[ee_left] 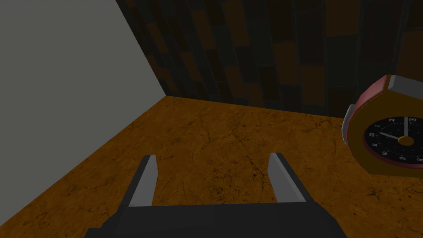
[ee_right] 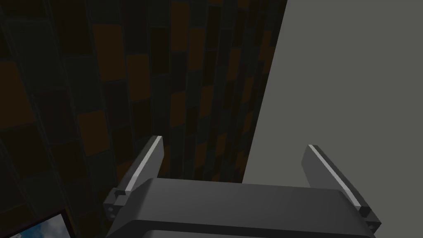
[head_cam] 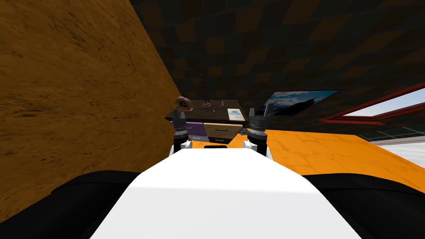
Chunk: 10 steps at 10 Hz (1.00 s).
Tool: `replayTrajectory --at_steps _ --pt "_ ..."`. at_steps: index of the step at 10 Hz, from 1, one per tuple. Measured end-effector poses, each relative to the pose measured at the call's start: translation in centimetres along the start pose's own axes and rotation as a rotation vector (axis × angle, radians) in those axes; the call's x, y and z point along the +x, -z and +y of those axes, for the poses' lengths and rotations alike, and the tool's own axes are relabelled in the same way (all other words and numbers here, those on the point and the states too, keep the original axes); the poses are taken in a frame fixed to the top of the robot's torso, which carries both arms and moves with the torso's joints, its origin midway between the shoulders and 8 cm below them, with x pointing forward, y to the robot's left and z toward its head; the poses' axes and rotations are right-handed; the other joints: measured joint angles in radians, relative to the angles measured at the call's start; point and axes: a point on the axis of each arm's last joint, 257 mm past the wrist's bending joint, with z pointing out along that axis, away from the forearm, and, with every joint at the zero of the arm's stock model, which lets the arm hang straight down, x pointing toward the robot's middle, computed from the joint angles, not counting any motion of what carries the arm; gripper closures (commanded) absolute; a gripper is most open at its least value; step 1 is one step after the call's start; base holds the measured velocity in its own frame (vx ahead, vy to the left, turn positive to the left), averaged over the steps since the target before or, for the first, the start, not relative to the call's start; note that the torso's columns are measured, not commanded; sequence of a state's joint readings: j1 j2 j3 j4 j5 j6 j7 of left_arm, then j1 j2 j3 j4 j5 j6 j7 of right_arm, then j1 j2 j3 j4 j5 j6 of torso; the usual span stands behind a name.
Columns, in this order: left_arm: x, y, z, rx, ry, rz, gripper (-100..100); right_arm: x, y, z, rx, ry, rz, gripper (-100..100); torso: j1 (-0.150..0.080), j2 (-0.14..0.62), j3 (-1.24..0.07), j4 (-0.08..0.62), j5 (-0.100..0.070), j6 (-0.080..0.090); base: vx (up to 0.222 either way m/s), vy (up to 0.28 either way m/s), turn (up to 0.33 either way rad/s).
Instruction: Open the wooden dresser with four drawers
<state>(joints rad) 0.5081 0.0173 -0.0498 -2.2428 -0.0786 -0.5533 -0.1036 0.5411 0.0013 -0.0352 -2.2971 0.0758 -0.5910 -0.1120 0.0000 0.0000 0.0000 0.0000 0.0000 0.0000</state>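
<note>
The dresser (head_cam: 216, 126) stands straight ahead at 12 o'clock, small and far in, with its back to a dark checked wall (head_cam: 269, 49). Its top is dark. Its front has a purple part (head_cam: 194, 128) on the left and a light brown drawer (head_cam: 228, 135) on the right, with a small handle (head_cam: 222, 129) in the middle of that drawer. The lower part of the front is in view too.

On the top, a round clock (head_cam: 183, 103) sits by the left edge. A thin dark statue (head_cam: 203, 91) stands near the middle, and a sheet of paper (head_cam: 234, 113) lies near the right edge.

The left gripper (head_cam: 179, 113) is up at 11 o'clock, in front of the dresser's left edge. Its two fingers (ee_left: 150, 182) are spread wide with nothing between them. The clock is close by, off to the side of one finger and not touching it.

The right gripper (head_cam: 260, 110) is up at 1 o'clock, just past the dresser's right edge. Its fingers (ee_right: 145, 165) are spread wide too, and they hold nothing.

A big brown wall (head_cam: 74, 91) runs from 9 to 11 o'clock, right up to the dresser's left side, so that side is tight. From 1 to 3 o'clock the orange floor (head_cam: 332, 153) is wide open. A picture (head_cam: 296, 101) leans at 1 o'clock and a red-framed window (head_cam: 386, 108) is at 2 o'clock.
</note>
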Motion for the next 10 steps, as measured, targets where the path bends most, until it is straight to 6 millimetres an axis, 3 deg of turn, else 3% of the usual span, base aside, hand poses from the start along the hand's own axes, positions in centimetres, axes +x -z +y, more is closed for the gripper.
replayTrajectory --at_steps 2,9,10 --pt "0.0 0.0 0.0 0.0 0.0 0.0 0 0.0 0.0 0.0 0.0 0.0 0.0 0 0.0 0.104 -0.209 0.105 0.0 0.0 0.0 0.0 0.0" --pt "0.0 -0.01 -0.02 0.0 0.0 0.0 0 0.0 -0.01 0.02 0.0 0.0 0.0 0 0.0 0.618 -1.234 0.617 0.0 0.0 0.0 0.0 0.0" --pt "0.0 -0.01 -0.02 0.0 0.0 0.0 -100 0.0 -0.01 0.02 0.0 0.0 0.0 0 0.0 0.691 -1.382 0.691 0.0 0.0 -0.001 -0.021 -0.013"
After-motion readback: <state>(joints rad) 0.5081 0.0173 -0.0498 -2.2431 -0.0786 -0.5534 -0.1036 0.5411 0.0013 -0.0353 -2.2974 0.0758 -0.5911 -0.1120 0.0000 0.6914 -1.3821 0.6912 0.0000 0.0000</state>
